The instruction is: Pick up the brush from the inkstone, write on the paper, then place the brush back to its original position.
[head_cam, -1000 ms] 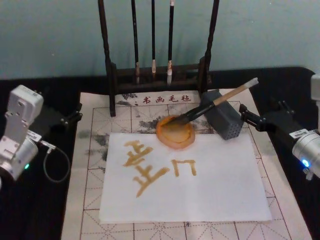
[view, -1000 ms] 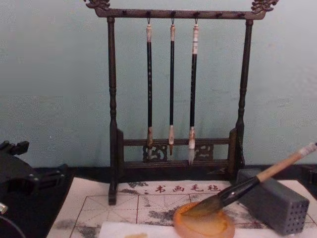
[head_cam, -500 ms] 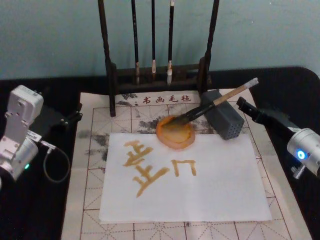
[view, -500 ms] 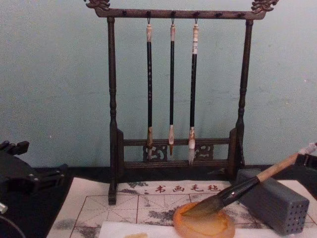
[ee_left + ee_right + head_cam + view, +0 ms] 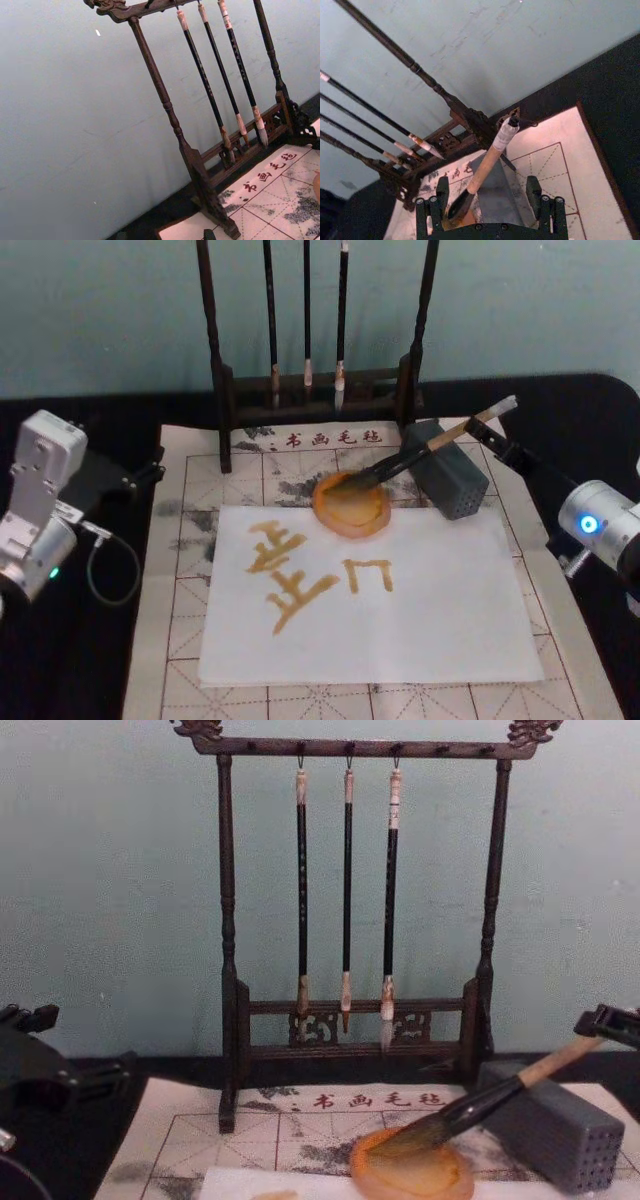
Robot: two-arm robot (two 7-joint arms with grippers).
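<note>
The right wrist view shows what the others cannot: the right gripper (image 5: 488, 189) has its fingers (image 5: 442, 192) spread wide, one on either side of the brush (image 5: 487, 160), with the tan handle running up between them and neither finger closed on it. In the head view this gripper sits at the whitish end of the handle, at the right rear of the felt mat (image 5: 185, 570). The brush lies slanted there, its dark bristles in the inkstone (image 5: 350, 512), a shallow amber dish, and its handle propped across the grey perforated block (image 5: 455, 485) just beside the dish. The dish sits on the far edge of the white paper (image 5: 430, 620), which carries three groups of amber strokes that I cannot read with certainty. Red print on the mat (image 5: 325, 438) reads 书画毛毡. The chest view shows the full rack (image 5: 228, 920) with three thin brushes (image 5: 347, 890) hanging from it. The left gripper (image 5: 140, 475) is parked at the mat's left edge.
</note>
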